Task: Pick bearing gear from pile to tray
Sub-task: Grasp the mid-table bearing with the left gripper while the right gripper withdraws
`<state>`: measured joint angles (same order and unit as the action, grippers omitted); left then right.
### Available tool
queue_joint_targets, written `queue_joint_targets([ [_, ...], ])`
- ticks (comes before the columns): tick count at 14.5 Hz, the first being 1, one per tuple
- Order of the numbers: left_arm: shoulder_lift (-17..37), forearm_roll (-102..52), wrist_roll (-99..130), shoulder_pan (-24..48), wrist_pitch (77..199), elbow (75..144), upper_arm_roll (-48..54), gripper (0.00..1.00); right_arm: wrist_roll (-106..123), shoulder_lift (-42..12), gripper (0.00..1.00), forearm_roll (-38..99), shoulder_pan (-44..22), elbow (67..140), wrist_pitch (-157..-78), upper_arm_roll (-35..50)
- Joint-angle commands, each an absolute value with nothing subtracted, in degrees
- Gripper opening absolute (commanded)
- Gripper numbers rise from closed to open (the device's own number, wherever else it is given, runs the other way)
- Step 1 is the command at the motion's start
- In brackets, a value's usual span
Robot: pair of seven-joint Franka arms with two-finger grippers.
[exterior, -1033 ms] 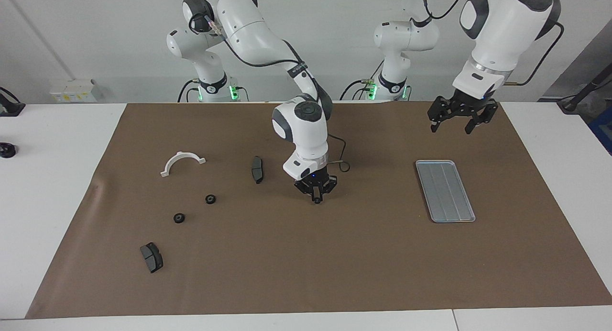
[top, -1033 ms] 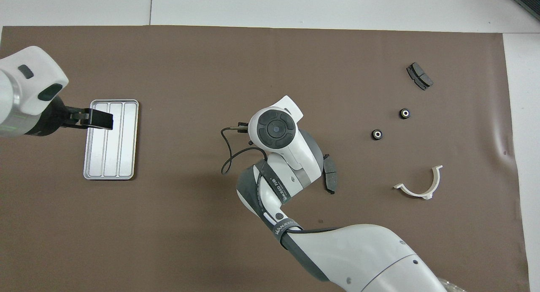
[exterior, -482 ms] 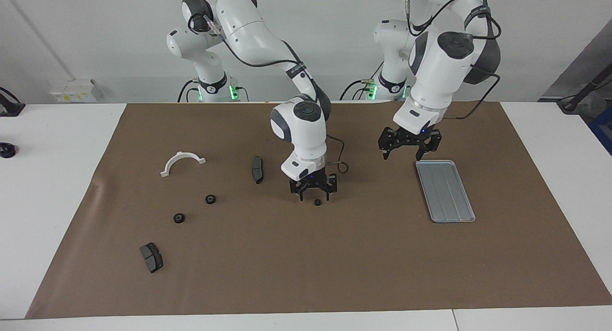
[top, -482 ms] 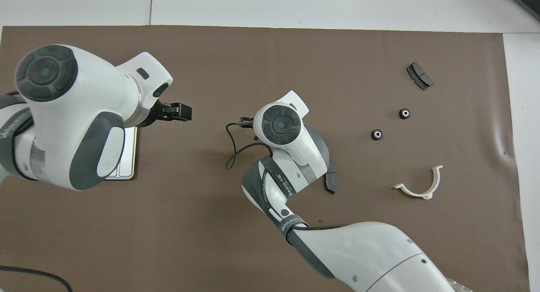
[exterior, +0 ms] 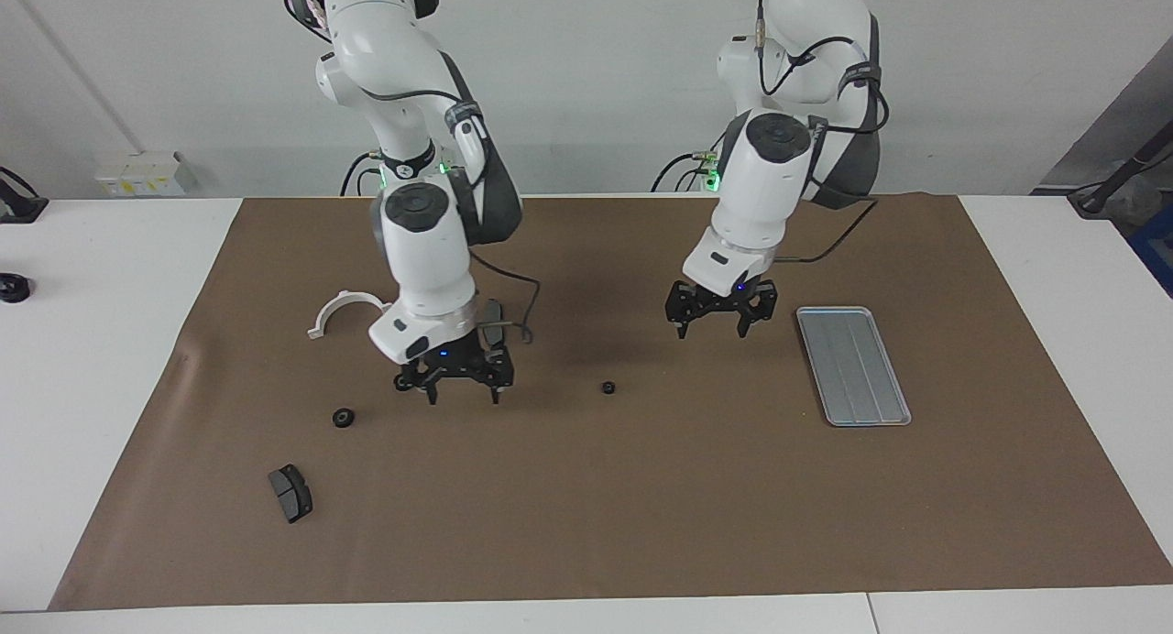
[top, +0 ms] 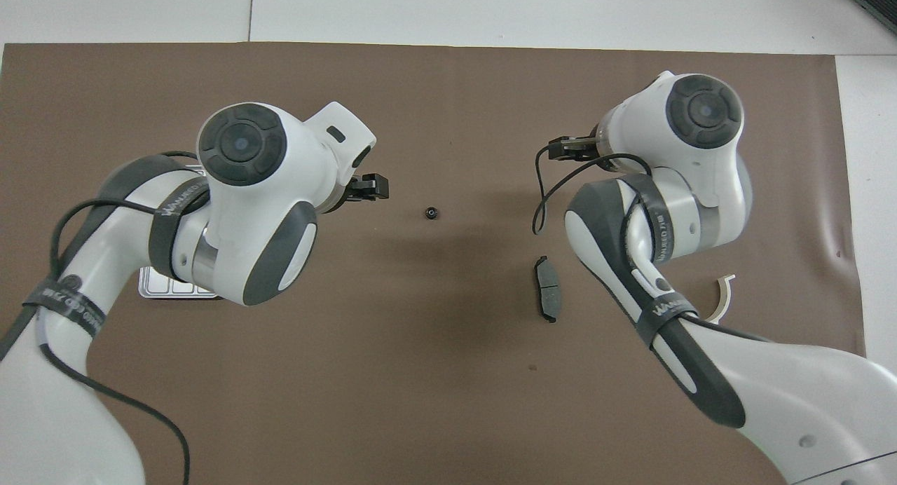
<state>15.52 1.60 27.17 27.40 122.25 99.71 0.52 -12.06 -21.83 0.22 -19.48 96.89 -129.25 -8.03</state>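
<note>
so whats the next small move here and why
Probably bring the left gripper down over the lone gear on the mat: it is open and empty, between that gear and the tray. The right gripper, also open, is by the pile.

Tray (exterior: 853, 366): brushed silver metal, ridged, dull sheen. Mat (exterior: 641, 506): matt brown paper, slightly creased. Half-ring bracket (exterior: 341, 308): smooth white plastic. Brake pad (exterior: 290, 492): matt dark grey. Arm shells: glossy white plastic.
</note>
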Motion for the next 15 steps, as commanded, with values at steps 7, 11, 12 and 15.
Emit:
queue_joint_targets([
  [7, 28.48, 5.1, 37.44, 34.89, 133.12, 93.16, -0.62, 1.0, 13.79, -23.81, 1.0, 1.67, -5.45, 103.54, -134.36, -6.77],
  [11, 28.92, 5.19, 37.09, 34.8, 139.73, 95.61, -0.53, 0.87, 13.8, -27.15, 1.0, 1.67, -5.36, 103.54, -137.28, -6.59],
  [12, 29.26, 5.19, 37.09, 34.89, 141.31, 97.02, -0.53, 0.86, 13.89, -27.16, 1.0, 1.67, -5.36, 103.97, -137.02, -6.59],
  [15, 29.0, 5.27, 37.09, 34.98, 144.66, 99.75, -0.53, 0.86, 15.55, -26.72, 1.0, 1.85, -4.92, 105.03, -135.27, -6.59],
])
